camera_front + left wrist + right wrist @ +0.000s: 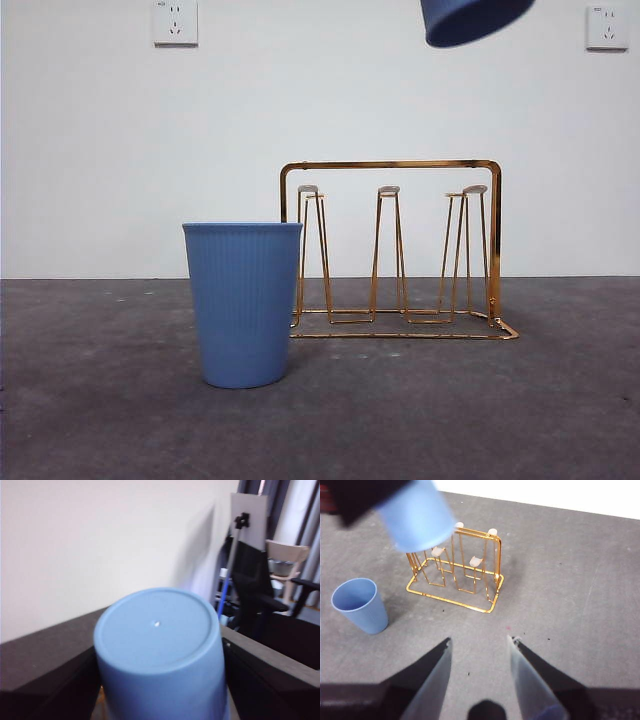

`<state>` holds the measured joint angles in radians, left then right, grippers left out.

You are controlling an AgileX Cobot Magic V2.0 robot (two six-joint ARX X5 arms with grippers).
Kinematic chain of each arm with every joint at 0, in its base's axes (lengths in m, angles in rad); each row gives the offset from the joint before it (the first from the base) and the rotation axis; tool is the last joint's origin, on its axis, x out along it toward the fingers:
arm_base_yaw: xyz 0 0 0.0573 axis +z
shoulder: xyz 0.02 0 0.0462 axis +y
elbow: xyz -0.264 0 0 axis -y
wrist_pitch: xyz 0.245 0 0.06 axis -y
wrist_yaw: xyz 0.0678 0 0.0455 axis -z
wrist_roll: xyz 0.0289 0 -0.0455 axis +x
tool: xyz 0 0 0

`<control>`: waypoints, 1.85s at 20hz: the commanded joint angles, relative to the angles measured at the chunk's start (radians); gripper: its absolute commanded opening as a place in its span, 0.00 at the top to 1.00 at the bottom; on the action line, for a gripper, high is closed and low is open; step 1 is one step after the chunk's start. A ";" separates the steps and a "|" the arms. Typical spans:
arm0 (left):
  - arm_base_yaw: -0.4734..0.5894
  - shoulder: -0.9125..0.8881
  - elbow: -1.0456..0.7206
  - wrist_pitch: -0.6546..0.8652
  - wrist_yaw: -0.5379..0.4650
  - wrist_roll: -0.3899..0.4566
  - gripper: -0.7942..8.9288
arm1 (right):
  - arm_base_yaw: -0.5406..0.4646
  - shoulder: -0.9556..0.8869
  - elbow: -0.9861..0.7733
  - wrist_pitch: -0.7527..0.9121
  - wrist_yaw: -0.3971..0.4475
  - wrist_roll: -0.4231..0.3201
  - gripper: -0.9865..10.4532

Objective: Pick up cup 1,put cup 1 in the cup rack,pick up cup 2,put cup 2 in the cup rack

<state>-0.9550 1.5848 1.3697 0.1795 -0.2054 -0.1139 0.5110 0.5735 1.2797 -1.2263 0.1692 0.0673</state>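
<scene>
One blue ribbed cup (243,300) stands upright on the table just left of the gold wire cup rack (390,165), and appears too in the right wrist view (360,605). My left gripper (160,647) is shut on a second blue cup (160,640), whose flat base faces the wrist camera. That cup hangs high above the rack's right end, only its tilted rim end showing (472,20). In the right wrist view this held cup (417,515) hovers over the rack (489,611). My right gripper (480,645) is open and empty, well above the table, apart from the rack.
The rack's upright prongs (388,190) carry nothing. Grey table (500,400) stretches around the rack and the standing cup. A white wall with two sockets (175,22) lies behind.
</scene>
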 commanded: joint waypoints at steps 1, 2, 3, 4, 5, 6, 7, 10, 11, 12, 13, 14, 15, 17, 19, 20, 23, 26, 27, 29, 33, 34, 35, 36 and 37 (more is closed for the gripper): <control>-0.002 0.056 0.068 0.001 -0.040 0.065 0.92 | 0.000 -0.003 -0.007 -0.015 0.004 0.010 0.74; -0.002 0.092 0.098 -0.002 -0.055 0.074 0.92 | 0.000 -0.003 -0.007 -0.024 0.004 0.010 0.74; 0.001 0.119 0.121 -0.007 -0.060 0.074 0.92 | 0.000 -0.003 -0.007 -0.029 0.006 0.010 0.74; 0.002 0.146 0.138 -0.007 -0.060 0.074 0.92 | 0.000 -0.003 -0.007 -0.032 0.007 0.010 0.74; 0.002 0.169 0.150 -0.006 -0.061 0.074 0.92 | 0.000 -0.003 -0.007 -0.031 0.007 0.009 0.74; 0.002 0.188 0.153 -0.006 -0.066 0.074 0.92 | 0.000 -0.003 -0.007 -0.031 0.007 0.008 0.74; 0.002 0.204 0.153 -0.005 -0.081 0.074 0.92 | 0.000 -0.003 -0.007 -0.031 0.007 0.008 0.74; 0.013 0.253 0.153 -0.002 -0.096 0.074 0.92 | 0.000 -0.003 -0.007 -0.031 0.007 0.008 0.74; 0.016 0.267 0.153 0.007 -0.104 0.074 0.92 | 0.000 -0.003 -0.007 -0.031 0.007 0.008 0.74; 0.018 0.282 0.153 0.023 -0.104 0.074 0.92 | 0.000 -0.002 -0.007 -0.031 0.007 0.008 0.74; 0.024 0.292 0.153 0.033 -0.103 0.074 0.92 | 0.000 -0.003 -0.007 -0.031 0.007 0.008 0.74; 0.029 0.302 0.153 0.039 -0.103 0.073 0.92 | 0.000 -0.003 -0.007 -0.031 0.007 0.008 0.74; 0.034 0.314 0.153 0.041 -0.103 0.072 0.92 | 0.000 -0.003 -0.007 -0.031 0.007 0.008 0.74; 0.040 0.333 0.153 0.047 -0.103 0.070 0.92 | 0.000 -0.003 -0.007 -0.030 0.007 0.007 0.74; 0.045 0.348 0.153 0.058 -0.102 0.068 0.92 | 0.000 -0.002 -0.007 -0.030 0.007 0.007 0.74; 0.047 0.353 0.153 0.059 -0.100 0.063 0.92 | 0.000 -0.002 -0.007 -0.030 0.007 0.007 0.74; 0.049 0.381 0.153 0.077 -0.090 0.061 0.92 | 0.000 -0.002 -0.007 -0.027 0.007 0.007 0.74; 0.051 0.408 0.153 0.073 -0.090 0.043 0.92 | 0.000 -0.002 -0.007 -0.026 0.007 0.006 0.75; 0.052 0.413 0.153 0.070 -0.088 0.037 0.92 | 0.000 -0.002 -0.007 -0.024 0.007 0.006 0.75; 0.054 0.430 0.153 0.068 -0.083 0.029 0.92 | 0.000 -0.002 -0.007 -0.020 0.007 0.006 0.75; 0.054 0.464 0.153 0.041 -0.083 0.000 0.92 | 0.000 -0.002 -0.007 -0.003 0.007 0.001 0.75; 0.054 0.477 0.153 0.035 -0.084 -0.012 0.92 | 0.000 -0.002 -0.007 -0.001 0.007 0.000 0.75; 0.054 0.480 0.153 0.029 -0.083 -0.018 0.92 | 0.000 -0.002 -0.007 -0.001 0.007 0.000 0.75; 0.054 0.489 0.153 0.024 -0.084 -0.025 0.92 | 0.000 -0.002 -0.007 0.000 0.007 0.000 0.75; 0.054 0.494 0.153 0.021 -0.083 -0.026 0.92 | 0.000 -0.002 -0.007 -0.001 0.007 0.000 0.75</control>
<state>-0.9031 2.0659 1.5230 0.1936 -0.2928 -0.1257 0.5110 0.5735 1.2797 -1.2339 0.1757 0.0666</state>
